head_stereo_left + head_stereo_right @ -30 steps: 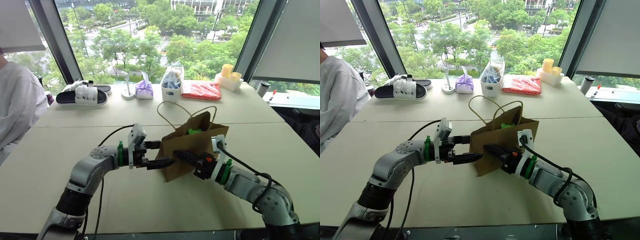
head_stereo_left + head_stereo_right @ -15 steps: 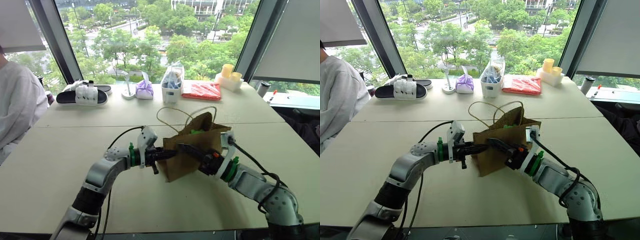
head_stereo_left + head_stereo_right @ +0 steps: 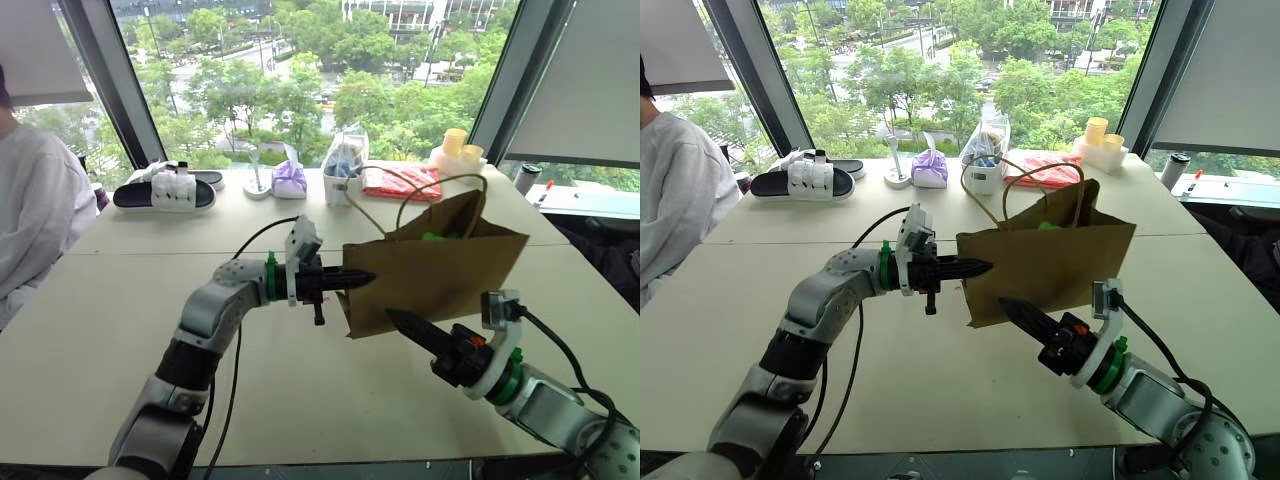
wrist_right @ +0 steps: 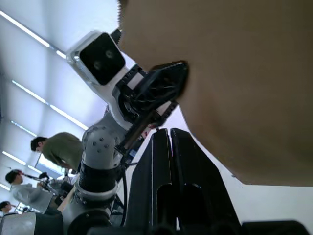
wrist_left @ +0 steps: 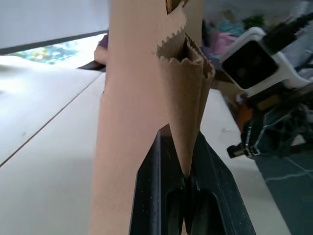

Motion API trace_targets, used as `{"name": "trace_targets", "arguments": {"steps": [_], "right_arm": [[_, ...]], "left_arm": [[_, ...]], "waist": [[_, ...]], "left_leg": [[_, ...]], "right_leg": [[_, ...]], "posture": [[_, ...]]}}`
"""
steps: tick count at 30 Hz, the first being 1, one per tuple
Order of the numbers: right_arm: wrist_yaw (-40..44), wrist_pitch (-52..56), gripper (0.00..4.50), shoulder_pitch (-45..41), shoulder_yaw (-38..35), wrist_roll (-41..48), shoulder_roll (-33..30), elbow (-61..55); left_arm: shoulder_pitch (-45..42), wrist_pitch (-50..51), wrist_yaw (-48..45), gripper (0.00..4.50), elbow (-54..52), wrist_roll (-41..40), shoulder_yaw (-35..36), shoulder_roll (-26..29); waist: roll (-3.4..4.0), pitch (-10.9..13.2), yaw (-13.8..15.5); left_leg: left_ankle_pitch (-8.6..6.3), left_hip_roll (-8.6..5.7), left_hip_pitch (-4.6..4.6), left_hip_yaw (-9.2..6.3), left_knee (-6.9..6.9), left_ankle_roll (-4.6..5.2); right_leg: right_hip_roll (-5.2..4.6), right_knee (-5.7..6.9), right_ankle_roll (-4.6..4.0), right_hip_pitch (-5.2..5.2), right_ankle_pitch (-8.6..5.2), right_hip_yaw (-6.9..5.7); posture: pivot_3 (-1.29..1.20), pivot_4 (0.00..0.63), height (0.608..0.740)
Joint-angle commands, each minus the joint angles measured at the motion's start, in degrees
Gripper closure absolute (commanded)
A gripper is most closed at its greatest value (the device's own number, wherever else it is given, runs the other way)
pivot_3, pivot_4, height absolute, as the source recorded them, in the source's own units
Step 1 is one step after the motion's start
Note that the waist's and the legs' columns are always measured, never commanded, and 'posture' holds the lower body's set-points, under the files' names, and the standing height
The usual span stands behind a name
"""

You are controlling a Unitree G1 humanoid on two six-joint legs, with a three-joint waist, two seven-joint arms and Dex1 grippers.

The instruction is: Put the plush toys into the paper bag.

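The brown paper bag [image 3: 440, 268] hangs tilted above the table, its rope handles [image 3: 440, 190] standing up. My left gripper [image 3: 352, 277] is shut on the bag's folded left edge, and the left wrist view shows the paper [image 5: 146, 112] pinched between the black fingers [image 5: 156, 196]. A light green plush toy [image 3: 432, 237] peeks over the bag's rim. My right gripper [image 3: 400, 322] is shut and holds nothing. It sits low in front of the bag, apart from it. In the right wrist view the bag [image 4: 234, 73] is just past its fingers [image 4: 166, 161].
Along the window edge lie black-and-white slippers [image 3: 165, 188], a purple pouch [image 3: 289, 180], a clear bag with blue contents [image 3: 343, 160], a red packet [image 3: 400, 182] and yellow cups [image 3: 455, 142]. A person in white [image 3: 35, 210] sits at the left.
My left gripper went from open to shut on the bag's edge and lifted the bag up and to the right. My right gripper drew back out from the bag, toward me.
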Motion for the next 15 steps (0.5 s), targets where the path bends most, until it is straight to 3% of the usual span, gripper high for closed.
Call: {"name": "trace_targets", "arguments": {"steps": [1, 9, 12, 15], "right_arm": [[1.47, -1.32, 4.50, 1.82, -2.30, 1.61, -1.51, -2.48], [0.42, -3.50, 4.50, 7.41, -3.30, 1.97, -2.61, -6.75], [-0.19, -4.67, 4.50, 8.38, -2.30, 1.31, -1.73, -7.41], [0.16, -5.19, 4.50, 8.31, -0.48, -0.08, -1.20, -6.70]], "left_arm": [[-5.48, -7.43, -8.91, 4.47, 12.78, 3.95, -1.97, 0.52], [-16.52, -26.07, -15.22, 4.47, 42.88, 13.55, -2.69, -4.98], [-20.06, -31.67, -13.92, 3.73, 51.06, 16.20, -1.30, -6.59], [-21.98, -32.27, -16.00, 2.27, 53.87, 16.31, 0.16, -7.29]], "waist": [[-0.01, 0.00, 0.13], [-0.11, 0.06, 0.28], [-0.12, 0.07, 0.23], [-0.13, 0.07, 0.13]], "left_leg": [[0.00, 0.00, -0.01, -0.01, 0.01, 0.00], [-0.03, -0.02, -0.12, -0.09, 0.16, 0.06], [-0.04, -0.02, -0.11, -0.09, 0.18, 0.07], [-0.04, -0.01, -0.10, -0.09, 0.18, 0.07]], "right_leg": [[0.01, 0.01, 0.00, 0.01, 0.00, -0.01], [-0.01, -0.04, 0.03, 0.05, 0.00, -0.07], [-0.01, -0.04, 0.04, 0.04, 0.00, -0.08], [0.00, -0.01, 0.05, 0.04, 0.00, -0.08]], "posture": [[0.00, 0.150, 0.740], [0.00, 0.150, 0.740], [0.00, 0.150, 0.740], [0.00, 0.150, 0.740]]}}
